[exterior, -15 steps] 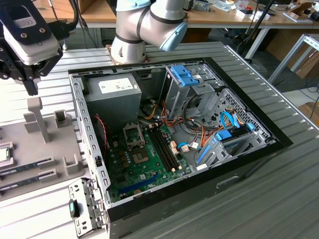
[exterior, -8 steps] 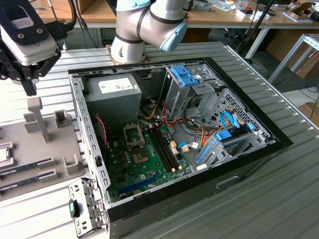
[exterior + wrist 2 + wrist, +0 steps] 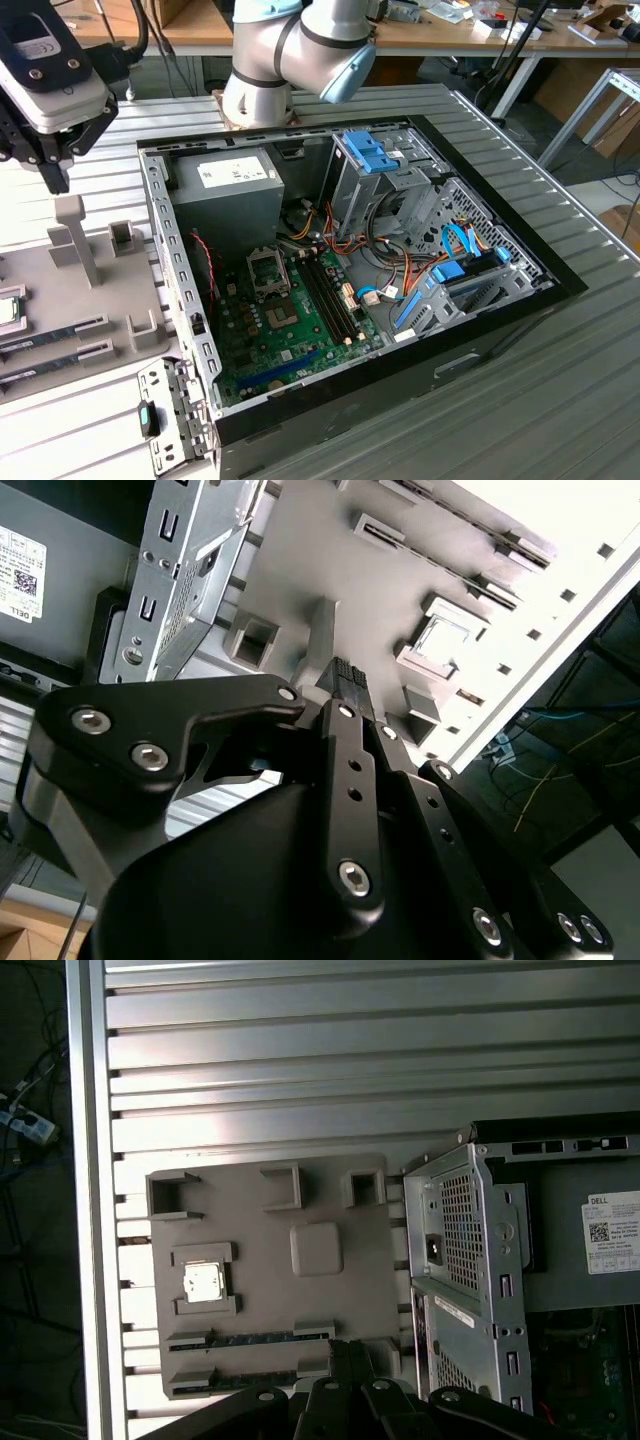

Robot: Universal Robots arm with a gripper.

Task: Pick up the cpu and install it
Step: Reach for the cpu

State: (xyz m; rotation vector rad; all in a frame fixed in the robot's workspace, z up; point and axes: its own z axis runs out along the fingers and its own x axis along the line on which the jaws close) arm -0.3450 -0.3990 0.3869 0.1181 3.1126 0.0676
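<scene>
One arm (image 3: 290, 45) poised over the grey tray (image 3: 262, 1228); gripper (image 3: 350, 1350) fingers pressed together, empty. Silver-topped square cpu (image 3: 203, 1282) lies flat in its recess.

At the exterior view's left edge the frame cuts the cpu (image 3: 8, 310), leaving me a sliver of it on the grey tray (image 3: 45, 275). In the first wrist view the gripper (image 3: 350, 1348) covers one end of that tray and part of a memory stick (image 3: 240, 1380). The motherboard socket (image 3: 268, 272) is empty.
</scene>
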